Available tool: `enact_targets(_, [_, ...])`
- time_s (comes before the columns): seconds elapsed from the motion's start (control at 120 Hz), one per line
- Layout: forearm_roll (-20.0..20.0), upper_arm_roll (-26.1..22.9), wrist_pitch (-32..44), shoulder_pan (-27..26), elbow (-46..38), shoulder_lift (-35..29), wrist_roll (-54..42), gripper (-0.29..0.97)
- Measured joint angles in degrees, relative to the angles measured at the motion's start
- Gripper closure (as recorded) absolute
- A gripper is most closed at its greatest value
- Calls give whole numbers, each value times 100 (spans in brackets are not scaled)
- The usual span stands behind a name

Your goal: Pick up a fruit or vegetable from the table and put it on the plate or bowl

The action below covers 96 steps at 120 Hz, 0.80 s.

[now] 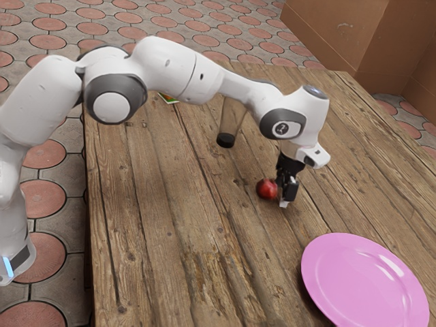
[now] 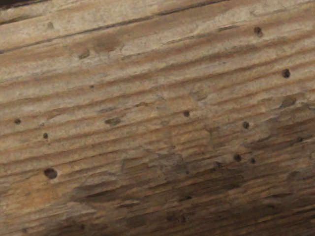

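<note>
White arm [image 1: 184,71] reaches from the exterior view's left across a plank desk [image 1: 157,231], past a dark glass [image 1: 230,122]. A red fruit [image 1: 267,189] lies on the desk, right against the lowered hand [image 1: 287,199]. Whether the hand is open or closed cannot be told. A pink plate [image 1: 364,283] sits apart, far right.

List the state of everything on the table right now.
Arm: bent down, tip low over the table.
Pink plate: flat on the table, empty.
Red fruit: on the table beside the arm's tip, not on the plate.
Dark cup: standing, top hidden by the arm.
</note>
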<state>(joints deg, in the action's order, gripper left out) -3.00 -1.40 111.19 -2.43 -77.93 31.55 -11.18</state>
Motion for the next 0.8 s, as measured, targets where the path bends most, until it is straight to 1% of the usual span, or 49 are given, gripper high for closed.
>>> enact_targets(0.117, [7, 22, -326, -9, 59, -178, -5, 2])
enact_targets(0.208, [4, 193, -732, -30, 71, -417, -8, 2])
enact_targets(0.317, [4, 243, -1182, -41, 67, -531, -10, 2])
enact_targets(0.533, [-92, 242, -1968, -337, 40, -638, -7, 3])
enact_targets(0.675, [-108, 361, -2194, -348, 24, -614, 1, 3])
enact_targets(0.8, [-98, 376, -1989, -352, 49, -610, 6, 3])
